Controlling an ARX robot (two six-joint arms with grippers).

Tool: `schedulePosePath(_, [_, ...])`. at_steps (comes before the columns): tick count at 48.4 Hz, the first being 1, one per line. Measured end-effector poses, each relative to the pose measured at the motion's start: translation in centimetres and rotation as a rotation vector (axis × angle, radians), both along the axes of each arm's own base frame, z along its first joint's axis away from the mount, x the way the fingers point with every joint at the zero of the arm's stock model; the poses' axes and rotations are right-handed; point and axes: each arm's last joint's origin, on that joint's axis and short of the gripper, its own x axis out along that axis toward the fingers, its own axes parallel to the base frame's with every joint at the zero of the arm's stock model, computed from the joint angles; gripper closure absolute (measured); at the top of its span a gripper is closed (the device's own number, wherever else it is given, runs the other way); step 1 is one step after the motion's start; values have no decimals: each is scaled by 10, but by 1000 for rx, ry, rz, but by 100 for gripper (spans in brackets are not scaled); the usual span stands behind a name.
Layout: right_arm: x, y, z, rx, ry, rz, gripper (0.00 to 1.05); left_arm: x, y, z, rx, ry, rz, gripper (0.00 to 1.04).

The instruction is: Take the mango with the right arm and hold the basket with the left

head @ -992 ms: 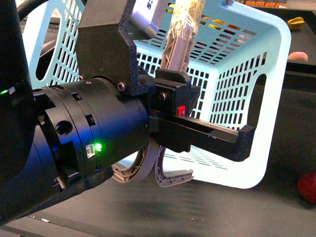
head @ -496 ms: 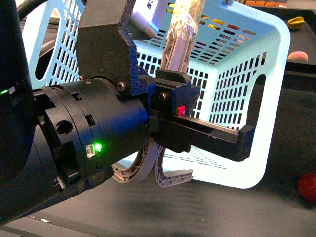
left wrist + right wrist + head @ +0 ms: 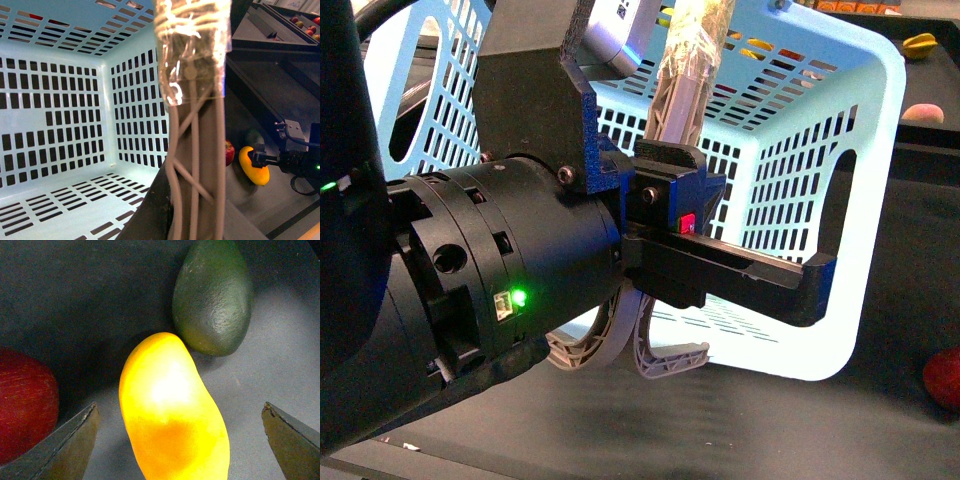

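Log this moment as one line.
left gripper holds basket by taped handle | right gripper open, straddling mango | mango not yet grasped

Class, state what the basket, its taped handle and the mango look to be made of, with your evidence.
Basket: moulded plastic, smooth turquoise walls with regular slots. Handle: ribbed grey-brown plastic, partly wrapped in glossy clear tape. Mango: glossy yellow skin; real or imitation, unclear.

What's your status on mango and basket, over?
Right gripper open, fingers straddling mango, not closed. Left gripper holding basket by handle. Avocado and apple close beside mango.
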Motion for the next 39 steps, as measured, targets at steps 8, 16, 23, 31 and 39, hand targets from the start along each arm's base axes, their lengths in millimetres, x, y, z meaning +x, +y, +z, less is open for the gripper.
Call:
schedulePosePath(8, [3, -2, -11, -4, 13, 1, 8, 0, 0, 0, 0, 0, 0, 99])
schedulePosePath(16, [7, -1, -22, -8, 34, 5, 8, 0, 0, 0, 0, 0, 0, 99])
schedulePosePath(23, [8, 1, -29, -4, 48, 16, 8, 0, 0, 0, 0, 0, 0, 99])
schedulePosePath(31, [8, 1, -36, -3, 60, 16, 8, 0, 0, 0, 0, 0, 0, 99])
schedulePosePath(39, [7, 2, -40, 0, 75, 23, 9, 0, 0, 0, 0, 0, 0, 99])
